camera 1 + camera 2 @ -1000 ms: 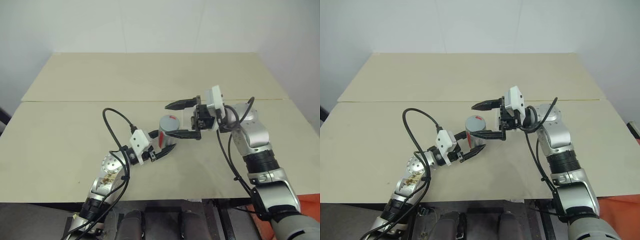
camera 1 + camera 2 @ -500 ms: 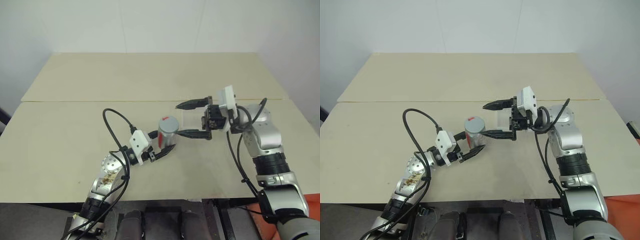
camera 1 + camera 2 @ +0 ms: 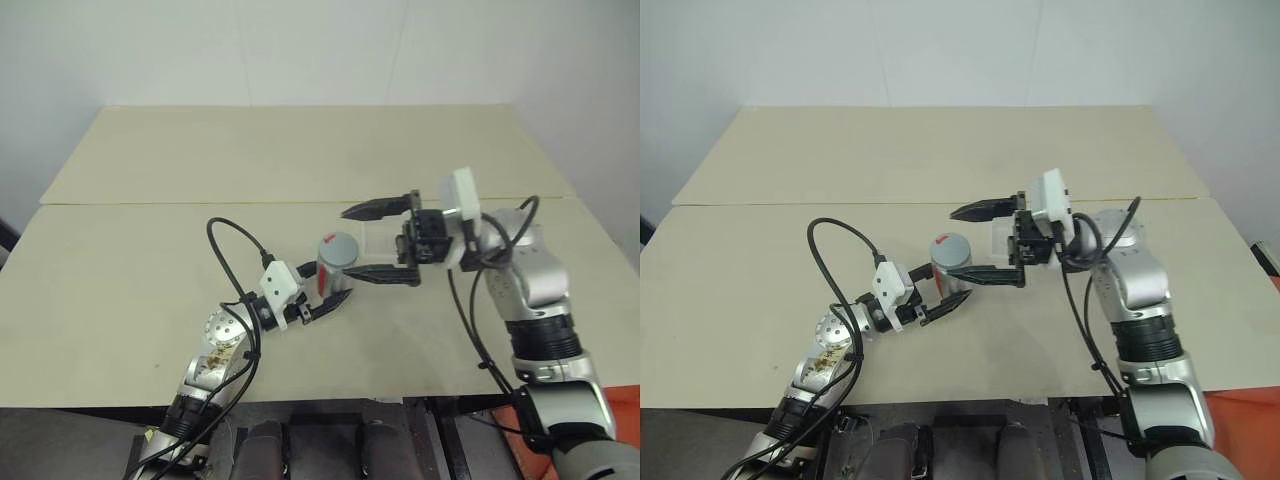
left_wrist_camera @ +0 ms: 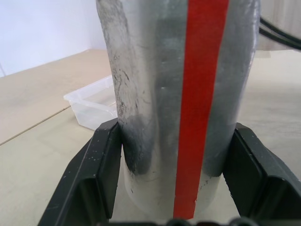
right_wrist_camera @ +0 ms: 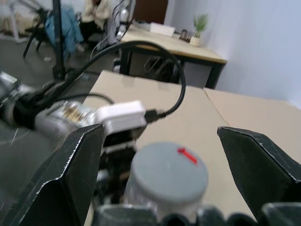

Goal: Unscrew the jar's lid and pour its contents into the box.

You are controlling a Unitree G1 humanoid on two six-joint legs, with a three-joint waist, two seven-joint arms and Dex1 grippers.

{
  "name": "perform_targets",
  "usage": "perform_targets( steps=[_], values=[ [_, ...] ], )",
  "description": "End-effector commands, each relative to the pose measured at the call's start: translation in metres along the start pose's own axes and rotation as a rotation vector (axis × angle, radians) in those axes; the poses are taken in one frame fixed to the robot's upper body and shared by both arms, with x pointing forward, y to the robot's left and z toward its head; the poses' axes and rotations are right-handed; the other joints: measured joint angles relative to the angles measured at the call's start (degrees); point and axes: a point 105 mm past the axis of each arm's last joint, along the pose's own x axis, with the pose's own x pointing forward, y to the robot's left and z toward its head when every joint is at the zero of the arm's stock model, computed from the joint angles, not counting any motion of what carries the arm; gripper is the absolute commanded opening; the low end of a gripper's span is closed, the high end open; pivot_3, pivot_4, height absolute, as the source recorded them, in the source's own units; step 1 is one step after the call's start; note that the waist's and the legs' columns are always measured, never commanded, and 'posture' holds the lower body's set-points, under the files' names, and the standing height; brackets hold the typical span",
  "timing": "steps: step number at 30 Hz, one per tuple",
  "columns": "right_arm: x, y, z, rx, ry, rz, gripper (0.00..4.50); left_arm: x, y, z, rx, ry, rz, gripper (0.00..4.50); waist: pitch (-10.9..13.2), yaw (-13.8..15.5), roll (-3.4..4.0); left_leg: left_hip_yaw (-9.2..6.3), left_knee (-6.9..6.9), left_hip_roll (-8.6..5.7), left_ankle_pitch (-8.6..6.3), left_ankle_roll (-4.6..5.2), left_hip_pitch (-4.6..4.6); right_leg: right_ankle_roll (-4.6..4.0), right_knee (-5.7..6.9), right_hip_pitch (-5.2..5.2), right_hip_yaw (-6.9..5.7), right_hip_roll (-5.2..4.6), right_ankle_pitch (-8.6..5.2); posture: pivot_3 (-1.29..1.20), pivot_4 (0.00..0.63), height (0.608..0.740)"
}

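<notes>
Head views: left end effector (image 3: 325, 296) clamped on jar (image 3: 333, 268); lid (image 3: 339, 246) on. Right end effector (image 3: 362, 241) spread wide, back level with lid after pulling off sideways.

Left wrist: box (image 4: 94, 103) beyond jar.

Right wrist: lid between fingers (image 5: 70, 174), untouched. Unscrewing begun.

The left arm reaches forward and rightward, its gripper (image 3: 322, 292) clamped on the jar (image 3: 332, 266), one finger (image 4: 89, 183) pressed to each side of it. The right arm bends in from the right, its gripper (image 3: 372, 240) level and pointing left with its fingers (image 5: 70, 174) spread wide, one each side of the lid (image 5: 169, 172), not touching.
</notes>
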Motion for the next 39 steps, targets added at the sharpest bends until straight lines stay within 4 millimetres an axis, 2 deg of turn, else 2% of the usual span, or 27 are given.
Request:
perform_targets(
  steps=[1,8,33,39],
  values=[
    [0.013,-0.004,0.008,-0.047,0.002,-0.010,4.47,0.004,0.000,0.012,0.036,-0.050,-0.006,2.77,0.00,0.01,0.00,0.00,0.00,0.00,0.00,0.00,0.00,0.00,0.00,0.00,0.00,0.00,0.00,0.00,0.150,0.740],
    [0.019,-0.012,-0.001,-0.049,0.031,-0.050,4.47,0.004,0.000,0.013,0.039,-0.052,-0.002,2.77,0.00,0.29,0.00,0.02,0.01,-0.01,0.00,0.00,0.00,0.01,0.00,0.01,0.00,0.00,0.00,0.00,0.150,0.740],
    [-0.021,-0.011,-0.006,-0.044,0.076,-0.104,4.47,0.003,0.002,0.011,0.048,-0.046,-0.010,2.77,0.00,0.46,0.00,0.02,0.01,-0.01,0.00,0.00,0.00,0.01,-0.01,0.01,-0.01,0.00,0.00,0.00,0.150,0.740],
    [-0.025,-0.008,-0.005,-0.049,0.082,-0.092,4.47,0.003,0.002,0.010,0.049,-0.048,-0.012,2.77,0.00,0.53,0.00,0.02,0.01,-0.01,0.00,0.00,0.00,0.01,-0.01,0.01,0.00,0.00,0.00,0.00,0.150,0.740]
  ],
)
